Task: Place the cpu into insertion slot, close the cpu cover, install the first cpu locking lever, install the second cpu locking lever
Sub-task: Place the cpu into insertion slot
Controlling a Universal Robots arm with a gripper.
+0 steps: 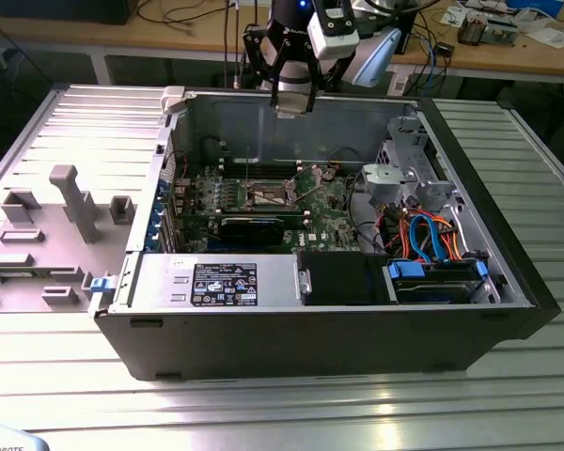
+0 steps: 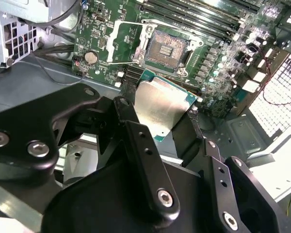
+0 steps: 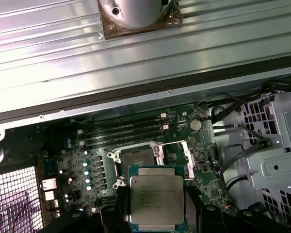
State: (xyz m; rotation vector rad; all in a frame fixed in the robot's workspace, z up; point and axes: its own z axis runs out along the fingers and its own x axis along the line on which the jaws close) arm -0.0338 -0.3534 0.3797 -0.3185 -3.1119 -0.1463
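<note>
With gripper [image 1: 294,101] clenched on the cpu [image 3: 156,199], well apart from the bare insertion slot [image 2: 169,48]: keep it level, match corners, lower slowly, clear of the open cpu cover [image 2: 119,43].

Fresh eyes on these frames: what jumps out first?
In the exterior view the gripper hangs over the open computer case, shut on the cpu, whose silver top is plain in the first wrist view. On the green motherboard the insertion slot sits bare, with the cpu cover swung open beside it.
</note>
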